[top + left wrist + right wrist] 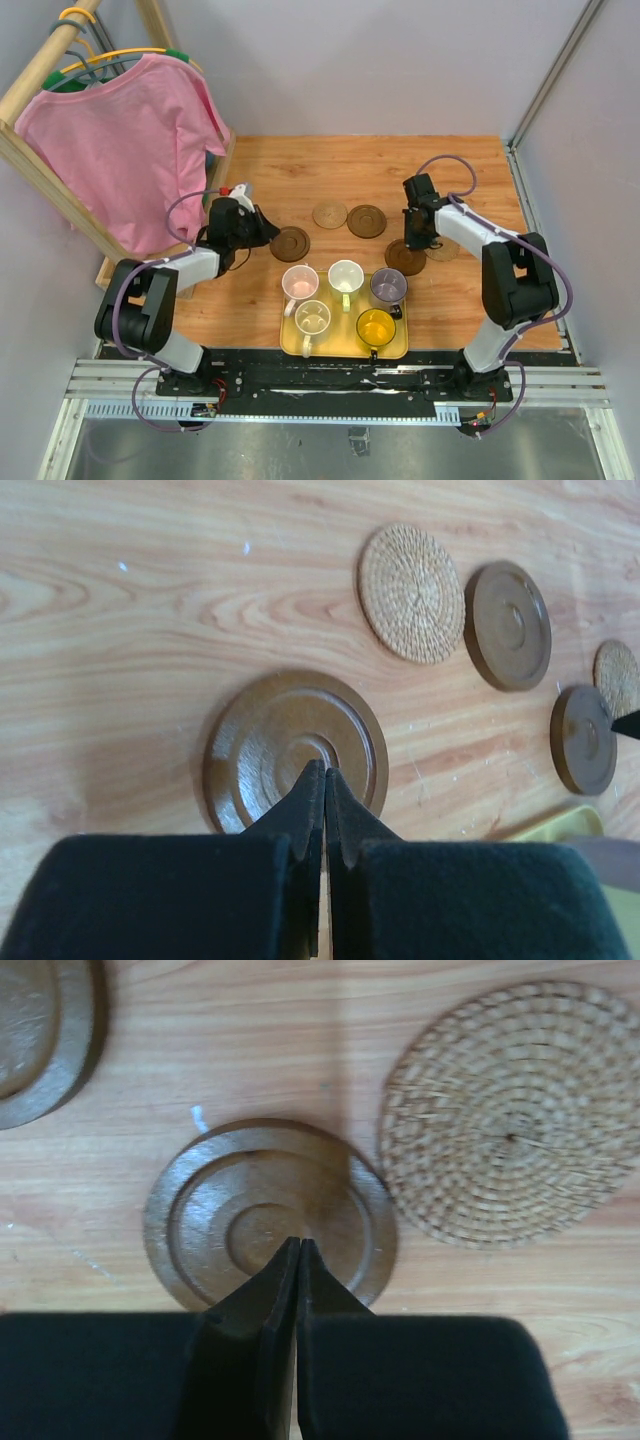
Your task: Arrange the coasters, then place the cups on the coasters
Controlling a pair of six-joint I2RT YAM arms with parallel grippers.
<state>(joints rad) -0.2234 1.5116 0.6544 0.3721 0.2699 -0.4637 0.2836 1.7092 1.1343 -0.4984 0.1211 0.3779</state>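
Sitting flat on the wooden surface point(470, 190), the five coasters point(367, 221) are spread in a loose arc beyond the yellow tray point(290, 346), which carries all five cups: the pink cup point(299, 283), cream cup point(346, 274), purple cup point(388, 287), white-green cup point(312, 318) and amber cup point(376, 326). The left fingers point(312, 802) are pinched fully together with nothing between them, their tips raised above the left edge of the leftmost brown coaster point(270, 740). The right fingers point(285, 1272) are likewise closed on nothing, tips at the centre ring of another brown coaster point(200, 1220), which lies just beside, perhaps touching, a woven coaster point(510, 1110). The right tips may be in contact, but the wrist views do not settle whether they actually press on their disc. Between the two arms lie a second woven coaster point(411, 592) and a third brown coaster point(508, 625), close together. The brown discs look like stiff, light, smooth wood with a raised rim and sunken middle. They sit too low to pinch easily from above, so they should slide readily under a closed tip set in the recess, or be taken across the rim edge. The woven ones look lighter, rougher and slightly pliable, so likelier to drag. The cups seem light but breakable; the wall at the rim, opposite the handle, is a fair place to take hold.
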